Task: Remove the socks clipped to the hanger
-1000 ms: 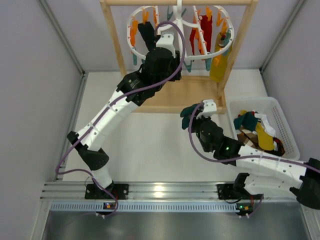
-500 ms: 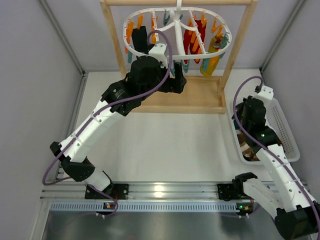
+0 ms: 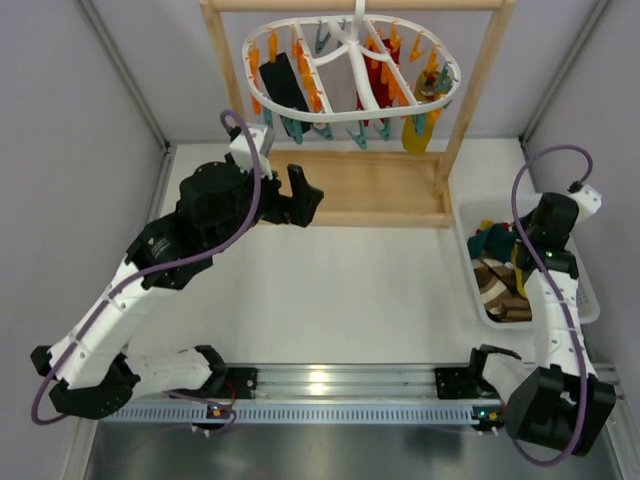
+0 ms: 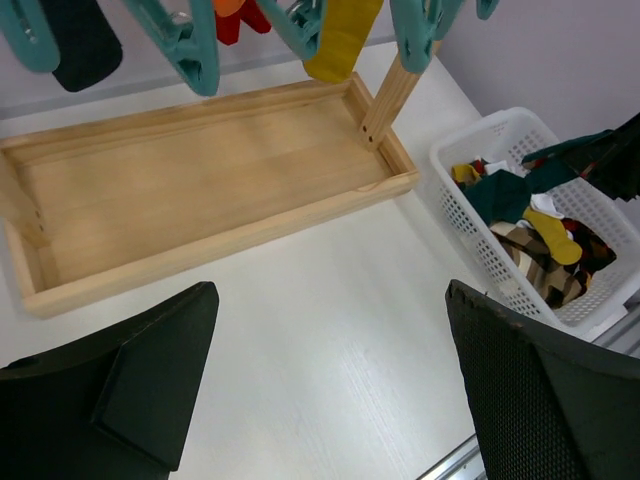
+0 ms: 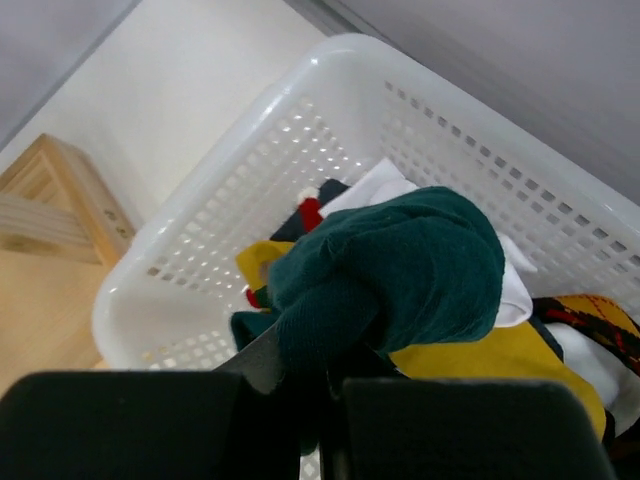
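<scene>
The white hanger [image 3: 350, 62] hangs from the wooden stand with a black sock [image 3: 283, 80], a red sock [image 3: 376, 72] and a mustard yellow sock [image 3: 415, 126] clipped to it. My left gripper [image 3: 308, 198] hovers below and in front of the hanger, open, with nothing between its fingers [image 4: 150, 380]. In the left wrist view the yellow sock [image 4: 345, 35] and black sock [image 4: 85, 40] dangle at the top edge. My right gripper [image 5: 320, 390] is shut on a dark teal sock [image 5: 400, 280], held just over the basket.
A white basket [image 3: 472, 213] at the right holds several loose socks. The stand's wooden base tray [image 3: 370, 195] lies under the hanger, its posts rising at both ends. Grey walls close in left and right. The basket rim [image 5: 250, 200] is close below my right gripper.
My left arm pulled back from the hanger and its gripper opened. My right arm swung right, carrying the teal sock from mid-table to the basket.
</scene>
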